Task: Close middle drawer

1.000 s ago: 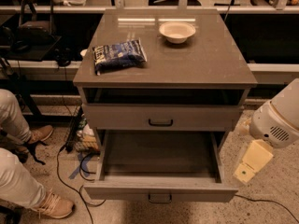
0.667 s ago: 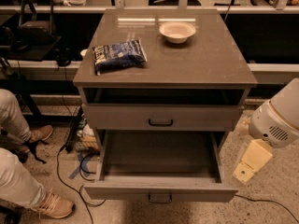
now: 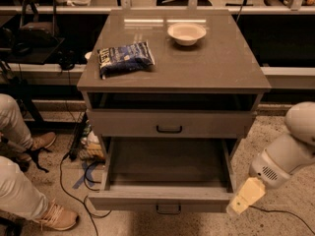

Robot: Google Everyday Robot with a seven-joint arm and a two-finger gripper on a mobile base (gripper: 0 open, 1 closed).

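The middle drawer (image 3: 162, 199) is pulled far out of the grey-wood cabinet, and its inside is empty. Its small black loop handle (image 3: 169, 209) sits centred on its front, low in the view. The upper drawer (image 3: 123, 123) above it is shut, with its own black handle. The lowest drawer is hidden under the open one. My gripper (image 3: 243, 200), pale yellow at the end of a white arm (image 3: 290, 154), hangs low at the right, just beside the front right corner of the open drawer.
On the cabinet top (image 3: 216, 63) lie a blue snack bag (image 3: 125, 58) and a white bowl (image 3: 186, 33). A person's legs and shoes (image 3: 29, 200) are at the left. Cables (image 3: 74, 181) lie on the floor left of the cabinet.
My gripper has moved down and to the left, closer to the front right corner of the open drawer. The drawer itself has not moved.
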